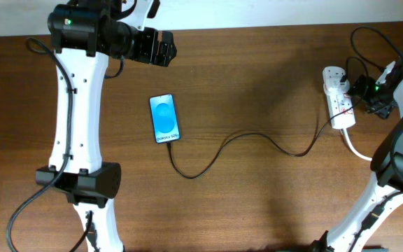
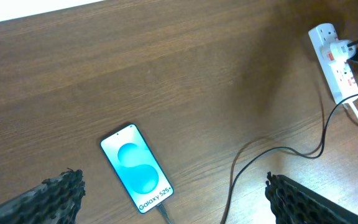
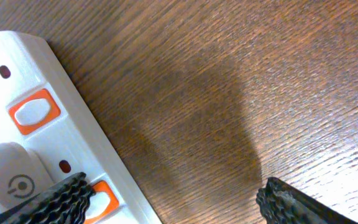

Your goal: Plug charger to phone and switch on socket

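Your right gripper is hanging with its jaws spread wide and gripping nothing. One finger is overlapping the edge of the socket, close to a red switch. Your left gripper is gaping empty too, hovering by the desk's far edge above the phone.

The socket is lying near the right edge, toward the far-right corner. The phone is sitting left of centre, screen glowing. The charger is trailing between them and seems to be reaching the phone's near end.

I judge you are risking a finger landing off the switch and shoving the light socket, which would be dragging the charger and tugging its tip from the phone.

The socket's long axis is running from far edge to near edge, slightly slanted, with its white cord leaving toward the near edge. The phone is lying almost parallel, port end pointing at the near edge.
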`<state>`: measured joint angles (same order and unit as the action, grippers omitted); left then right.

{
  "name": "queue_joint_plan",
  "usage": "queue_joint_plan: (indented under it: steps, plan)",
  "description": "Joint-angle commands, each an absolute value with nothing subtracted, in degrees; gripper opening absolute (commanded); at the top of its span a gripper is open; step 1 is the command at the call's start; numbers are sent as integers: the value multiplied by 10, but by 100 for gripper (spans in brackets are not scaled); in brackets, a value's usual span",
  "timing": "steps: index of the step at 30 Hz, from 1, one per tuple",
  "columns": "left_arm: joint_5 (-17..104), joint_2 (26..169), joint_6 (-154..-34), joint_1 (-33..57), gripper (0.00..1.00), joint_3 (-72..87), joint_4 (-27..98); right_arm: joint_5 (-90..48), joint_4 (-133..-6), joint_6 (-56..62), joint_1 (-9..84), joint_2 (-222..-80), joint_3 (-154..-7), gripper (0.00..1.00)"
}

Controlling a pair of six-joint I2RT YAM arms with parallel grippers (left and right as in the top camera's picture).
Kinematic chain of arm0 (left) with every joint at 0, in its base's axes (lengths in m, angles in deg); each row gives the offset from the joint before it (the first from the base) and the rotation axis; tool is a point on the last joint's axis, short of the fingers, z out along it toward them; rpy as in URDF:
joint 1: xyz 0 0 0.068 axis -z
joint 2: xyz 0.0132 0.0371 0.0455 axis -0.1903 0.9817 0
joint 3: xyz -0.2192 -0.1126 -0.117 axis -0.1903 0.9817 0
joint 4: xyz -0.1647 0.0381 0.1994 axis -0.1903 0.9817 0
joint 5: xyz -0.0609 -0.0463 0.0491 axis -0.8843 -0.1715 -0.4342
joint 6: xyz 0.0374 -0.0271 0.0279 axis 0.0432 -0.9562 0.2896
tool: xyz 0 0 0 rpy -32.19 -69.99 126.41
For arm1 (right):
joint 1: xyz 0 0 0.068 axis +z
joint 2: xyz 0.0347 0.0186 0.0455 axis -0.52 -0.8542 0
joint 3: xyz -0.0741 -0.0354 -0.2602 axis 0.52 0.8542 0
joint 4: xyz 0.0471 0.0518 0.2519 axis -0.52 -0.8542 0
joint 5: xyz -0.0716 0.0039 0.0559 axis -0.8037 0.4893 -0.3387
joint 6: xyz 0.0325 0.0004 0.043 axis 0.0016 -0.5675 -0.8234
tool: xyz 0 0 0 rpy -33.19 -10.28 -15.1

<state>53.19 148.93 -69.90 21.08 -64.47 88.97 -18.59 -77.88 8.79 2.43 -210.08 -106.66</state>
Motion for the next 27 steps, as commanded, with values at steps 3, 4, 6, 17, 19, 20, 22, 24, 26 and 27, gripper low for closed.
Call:
queue_joint_plan:
  steps: [3, 4, 6, 17, 19, 20, 22, 24, 26, 27]
  plan:
    - [526, 1474, -692, 211, 99, -650, 890, -173, -784, 99, 63, -2118, -1002, 91]
    - [526, 1474, -692, 211, 99, -650, 890, -172, -784, 99, 63, -2118, -1002, 91]
    - [526, 1474, -692, 211, 99, -650, 890, -172, -788, 99, 62, -2118, -1002, 91]
    - [526, 1474, -692, 211, 99, -650, 890, -183, -826, 106, 57, -2118, -1043, 91]
    - [526, 1474, -692, 211, 99, -650, 890, -185, -870, 106, 33, -2114, -1106, 92]
    - [526, 1474, -692, 211, 99, -650, 890, -185, -917, 106, 9, -2111, -1174, 92]
    - [526, 1474, -692, 211, 99, -650, 890, -185, -999, 106, -26, -2110, -1296, 92]
    - [526, 1474, -692, 211, 99, -650, 890, -185, -1077, 105, -60, -2110, -1422, 92]
    - [526, 1474, -692, 211, 99, -650, 890, -153, -1159, 106, -69, -2110, -1554, 92]
    - [526, 1474, -692, 211, 99, -650, 890, -134, -1181, 106, -65, -2110, -1589, 92]
